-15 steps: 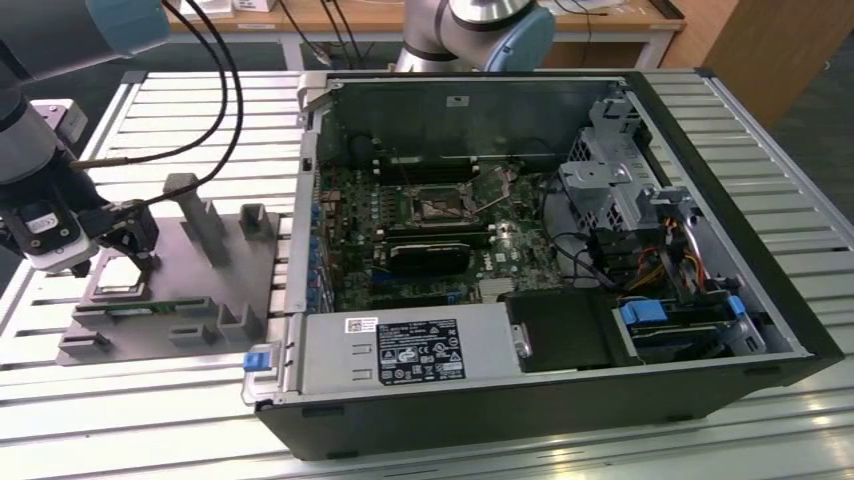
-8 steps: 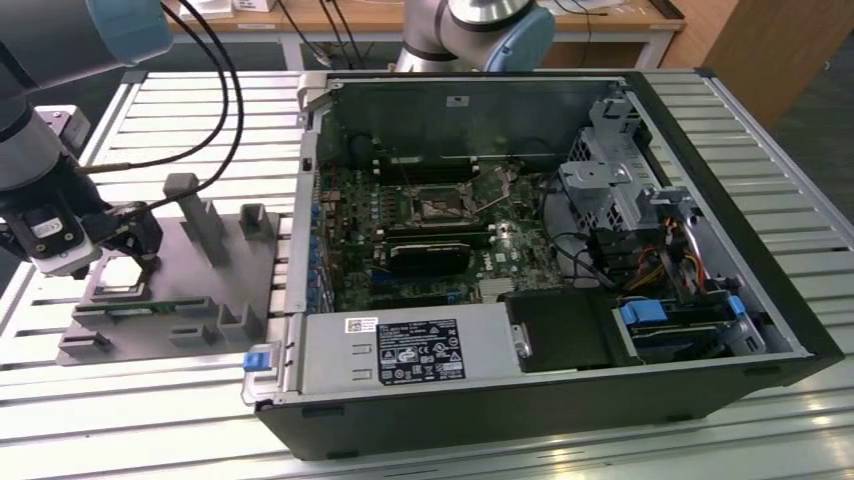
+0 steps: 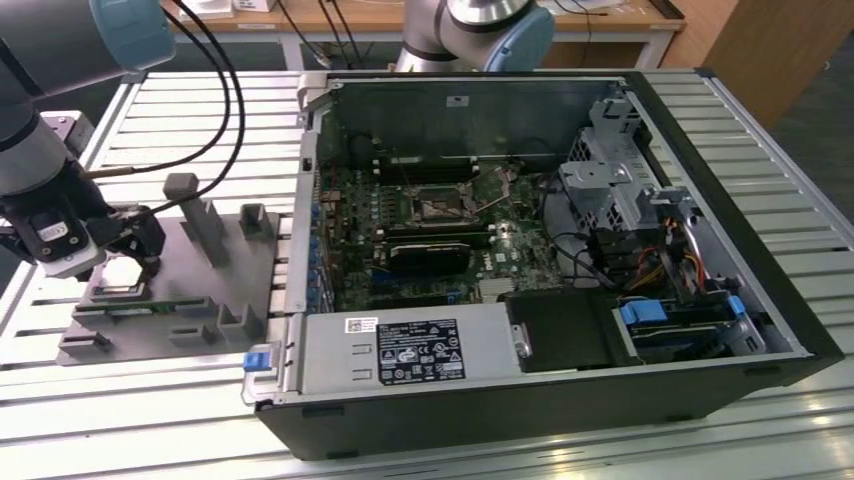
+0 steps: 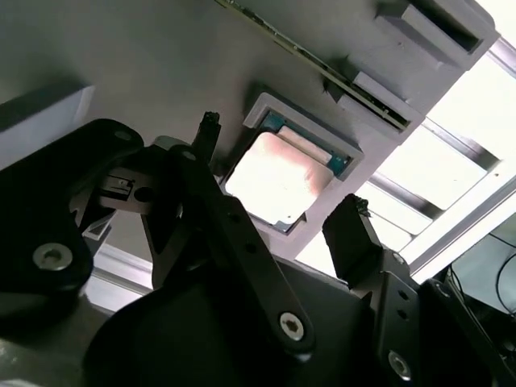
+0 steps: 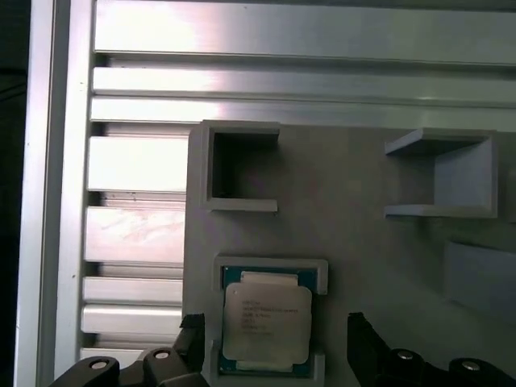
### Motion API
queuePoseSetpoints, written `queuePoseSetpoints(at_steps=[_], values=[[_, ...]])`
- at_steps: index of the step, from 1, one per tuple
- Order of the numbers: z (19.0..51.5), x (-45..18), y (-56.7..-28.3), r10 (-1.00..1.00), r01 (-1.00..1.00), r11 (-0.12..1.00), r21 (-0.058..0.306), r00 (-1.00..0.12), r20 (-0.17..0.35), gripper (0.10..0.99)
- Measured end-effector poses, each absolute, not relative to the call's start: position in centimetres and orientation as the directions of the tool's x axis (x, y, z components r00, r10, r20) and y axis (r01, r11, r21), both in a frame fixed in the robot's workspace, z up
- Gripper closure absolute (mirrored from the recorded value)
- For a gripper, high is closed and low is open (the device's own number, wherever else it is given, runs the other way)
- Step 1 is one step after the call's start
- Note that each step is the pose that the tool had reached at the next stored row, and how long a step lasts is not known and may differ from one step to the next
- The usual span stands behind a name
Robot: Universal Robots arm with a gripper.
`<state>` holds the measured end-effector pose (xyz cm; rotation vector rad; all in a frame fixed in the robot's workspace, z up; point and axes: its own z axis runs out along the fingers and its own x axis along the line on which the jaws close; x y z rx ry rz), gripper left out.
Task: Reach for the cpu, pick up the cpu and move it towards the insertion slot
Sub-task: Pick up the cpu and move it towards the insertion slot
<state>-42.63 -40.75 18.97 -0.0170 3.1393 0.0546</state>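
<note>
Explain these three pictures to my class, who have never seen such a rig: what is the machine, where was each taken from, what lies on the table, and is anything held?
The machine is a robot arm ending in a two-fingered gripper. The exterior view comes from a camera standing apart: the arm reaches over a grey plate of blocks on a slatted metal table, beside an open computer case with a square socket on its board. Both wrist views come from cameras riding on the arm, looking past the fingers. There the chip lies in its grey holder, with the open fingers either side of it. Nothing is held.
</note>
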Motion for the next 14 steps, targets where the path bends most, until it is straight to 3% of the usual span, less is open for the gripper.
queuePoseSetpoints(at_steps=[6,7,14], values=[[18.68,-42.78,-40.4,-0.004,-0.004,0.999,0.034,-1.0,-0.002,0.31],[18.66,-42.83,-40.38,-0.003,-0.003,0.999,0.033,-1.0,-0.002,0.376],[18.48,-43.08,-40.31,0.004,0.004,0.999,0.033,-1.0,-0.002,0.376]])
